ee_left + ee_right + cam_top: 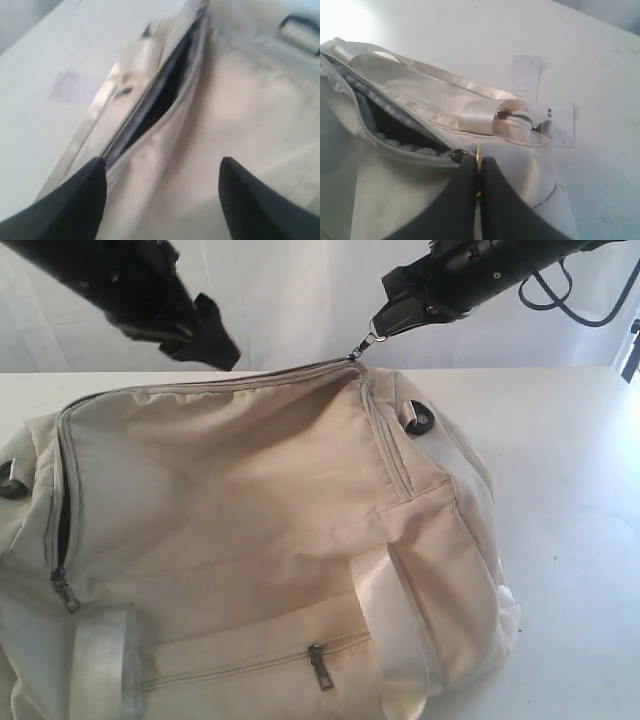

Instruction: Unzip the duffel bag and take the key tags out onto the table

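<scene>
1. The bag [250, 500] is laid on the white table [580, 540], and most of the near and middle space is filled by it.
2. On the near side of the bag, a pocket zip [320, 667] is seen. It is shut.
3. Two pale straps [395, 620] are run up the near side, one to the left of the pocket and one to the right.
4. At the left end of the bag, a small zip tab [65, 590] is hung down. A thin dark gap is seen above it.
5. On the right end, a black ring [420, 420] is fixed to the bag.
6. Along the far top edge, the top zip [210, 380] is run from left to right. From the wrist views, it is seen to be partly open, with dark lining inside.
7. At the far right end of that zip, the metal pull [368, 343] is pinched by the right gripper [378, 330]. Its fingers are pressed tight together on the pull.
8. The left gripper [215, 345] is held over the far left part of the bag. Its fingers [80, 200] are spread wide, and nothing is held between them.
9. White paper labels [526, 75] are laid flat on the table just beside the bag.
</scene>
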You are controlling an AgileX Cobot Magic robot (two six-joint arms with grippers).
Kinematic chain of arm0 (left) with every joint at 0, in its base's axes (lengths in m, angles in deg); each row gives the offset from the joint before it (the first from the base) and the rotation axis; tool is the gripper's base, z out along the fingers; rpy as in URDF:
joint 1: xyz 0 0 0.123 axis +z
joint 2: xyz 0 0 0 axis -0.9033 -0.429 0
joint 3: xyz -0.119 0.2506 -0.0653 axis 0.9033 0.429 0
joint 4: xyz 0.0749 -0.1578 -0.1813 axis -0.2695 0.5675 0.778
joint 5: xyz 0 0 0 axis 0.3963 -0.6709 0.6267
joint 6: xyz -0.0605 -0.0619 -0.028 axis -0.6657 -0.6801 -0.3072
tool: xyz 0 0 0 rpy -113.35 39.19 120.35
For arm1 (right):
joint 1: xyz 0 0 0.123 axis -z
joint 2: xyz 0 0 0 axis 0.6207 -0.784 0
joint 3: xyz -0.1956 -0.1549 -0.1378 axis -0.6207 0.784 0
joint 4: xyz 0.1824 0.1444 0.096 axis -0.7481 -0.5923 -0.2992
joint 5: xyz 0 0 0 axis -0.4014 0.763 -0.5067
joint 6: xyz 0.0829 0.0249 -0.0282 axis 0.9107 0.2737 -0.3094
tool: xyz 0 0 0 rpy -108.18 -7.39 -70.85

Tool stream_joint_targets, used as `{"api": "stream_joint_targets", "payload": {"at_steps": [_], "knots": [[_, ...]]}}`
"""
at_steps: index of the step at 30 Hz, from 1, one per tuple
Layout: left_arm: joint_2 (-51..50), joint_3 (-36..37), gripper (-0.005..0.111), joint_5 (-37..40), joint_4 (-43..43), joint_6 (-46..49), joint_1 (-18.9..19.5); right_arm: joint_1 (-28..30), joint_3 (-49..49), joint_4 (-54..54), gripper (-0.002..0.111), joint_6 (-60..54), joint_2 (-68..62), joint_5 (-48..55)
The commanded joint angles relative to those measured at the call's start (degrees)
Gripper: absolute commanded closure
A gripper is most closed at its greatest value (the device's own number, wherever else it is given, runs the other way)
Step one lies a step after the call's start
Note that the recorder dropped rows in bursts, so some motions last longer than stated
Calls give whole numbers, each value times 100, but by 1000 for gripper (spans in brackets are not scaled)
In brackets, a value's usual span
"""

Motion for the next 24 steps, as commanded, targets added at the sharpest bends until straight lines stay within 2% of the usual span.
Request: {"api": "stream_joint_targets", "payload": {"at_steps": [1,6,13,16,24], "knots": [[-613,-525,40,-66,765,858,-246,44,37,-116,108,-94,87,-80],[-1250,-684,40,-709,701,1404,-621,44,37,-122,108,-94,87,69],[-1626,-708,43,-1614,674,1470,-779,44,37,-122,108,-94,87,137],[-1626,-708,56,-1653,674,1470,-779,44,37,-112,108,-117,87,126],[-1626,-708,103,-1616,476,1419,-779,44,47,-112,108,-161,87,88]]}}
